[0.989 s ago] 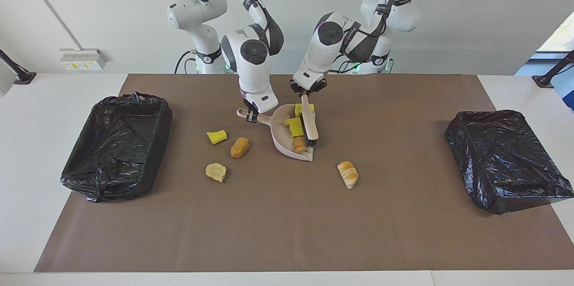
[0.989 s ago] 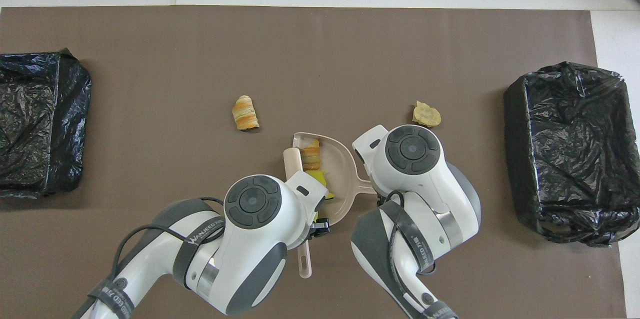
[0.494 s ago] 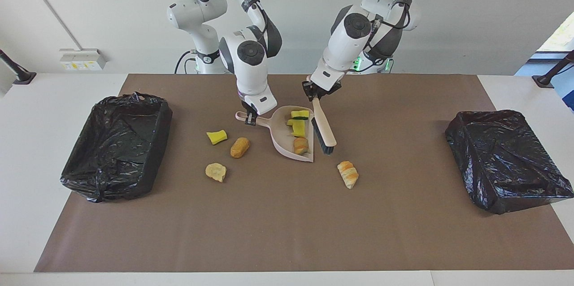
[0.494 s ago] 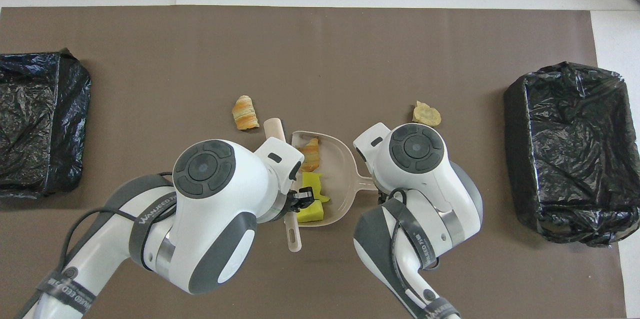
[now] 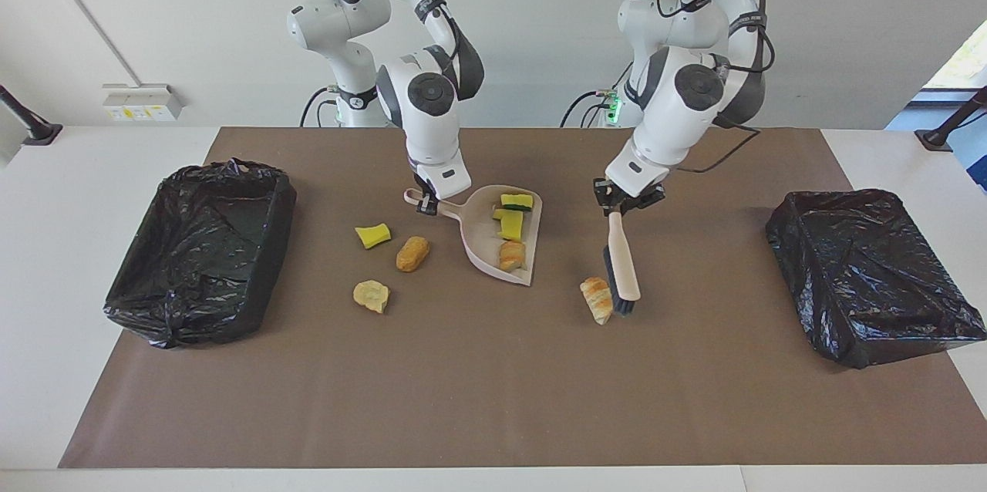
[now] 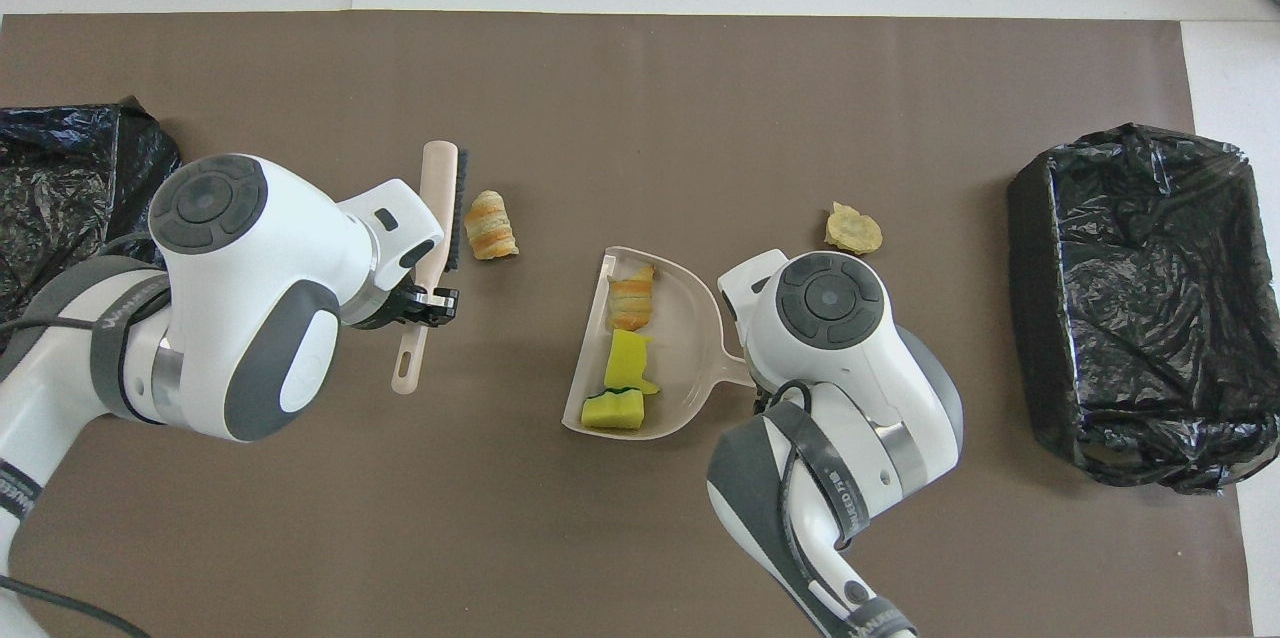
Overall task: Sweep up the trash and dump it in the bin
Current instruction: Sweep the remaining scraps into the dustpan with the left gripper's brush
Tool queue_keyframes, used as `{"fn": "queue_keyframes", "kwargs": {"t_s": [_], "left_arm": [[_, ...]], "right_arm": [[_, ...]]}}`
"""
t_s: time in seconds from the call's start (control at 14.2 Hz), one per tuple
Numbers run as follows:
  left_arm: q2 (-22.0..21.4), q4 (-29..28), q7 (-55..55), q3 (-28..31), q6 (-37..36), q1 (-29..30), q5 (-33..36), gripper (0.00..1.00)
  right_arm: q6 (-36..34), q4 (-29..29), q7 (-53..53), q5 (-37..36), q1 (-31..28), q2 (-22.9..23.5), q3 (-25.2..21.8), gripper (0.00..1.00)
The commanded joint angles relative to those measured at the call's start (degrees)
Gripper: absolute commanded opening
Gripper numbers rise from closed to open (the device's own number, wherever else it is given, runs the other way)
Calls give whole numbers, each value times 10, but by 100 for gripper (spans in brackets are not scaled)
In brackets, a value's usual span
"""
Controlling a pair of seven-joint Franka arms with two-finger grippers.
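The left gripper (image 5: 623, 204) is closed around the handle of a beige hand brush with dark bristles (image 5: 621, 264), which hangs tilted with its bristle end just beside a striped brown bread-like roll (image 5: 597, 299) lying on the brown table mat (image 5: 493, 399); whether the bristles touch the roll cannot be told. In the overhead view the brush (image 6: 437, 228) lies alongside that roll (image 6: 490, 225), on the side toward the left arm's end of the table.

The right gripper (image 5: 425, 203) is clamped on the handle of a pinkish-beige plastic dustpan (image 5: 482, 245), whose open lip faces the roll. Inside the pan sit three scraps: a yellow sponge piece with a green edge (image 5: 516, 201), a second yellow sponge piece (image 5: 509, 224) and a small brown roll (image 5: 510, 255) nearest the lip (the same three show in the overhead view, the green-edged sponge (image 6: 613, 409) nearest the robots).

Three more scraps rest on the mat toward the right arm's end of the pan: a loose yellow sponge piece (image 5: 373, 234), an oval brown roll (image 5: 412, 253) just beside it, and a pale beige crumbly chunk (image 5: 372, 296) farther from the robots.

A bin lined with a black plastic bag (image 5: 200, 249) stands at the right arm's end of the table, and a second black-lined bin (image 5: 871, 276) at the left arm's end.
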Motion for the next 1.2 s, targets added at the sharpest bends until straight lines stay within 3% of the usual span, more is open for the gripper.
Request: {"fn": "queue_keyframes", "kwargs": {"t_s": [0.0, 0.14, 0.49, 0.71, 0.92, 1.13], "left_arm": [[52, 44, 99, -7, 0, 20, 64, 0], [71, 43, 118, -7, 10, 29, 70, 0], [55, 7, 132, -13, -1, 31, 63, 0], [23, -42, 128, -14, -16, -20, 57, 0], [-5, -80, 125, -14, -28, -63, -4, 0], [-24, -88, 115, -14, -50, -133, -12, 0]], "right_arm": [[-7, -15, 92, 2, 15, -20, 2, 0], [-6, -19, 102, 2, 16, -22, 3, 0], [-6, -19, 101, 2, 16, -22, 3, 0], [-5, -19, 99, 1, 16, -22, 3, 0], [-5, -19, 97, 2, 16, -22, 3, 0], [-5, -19, 96, 1, 16, -22, 2, 0]]}}
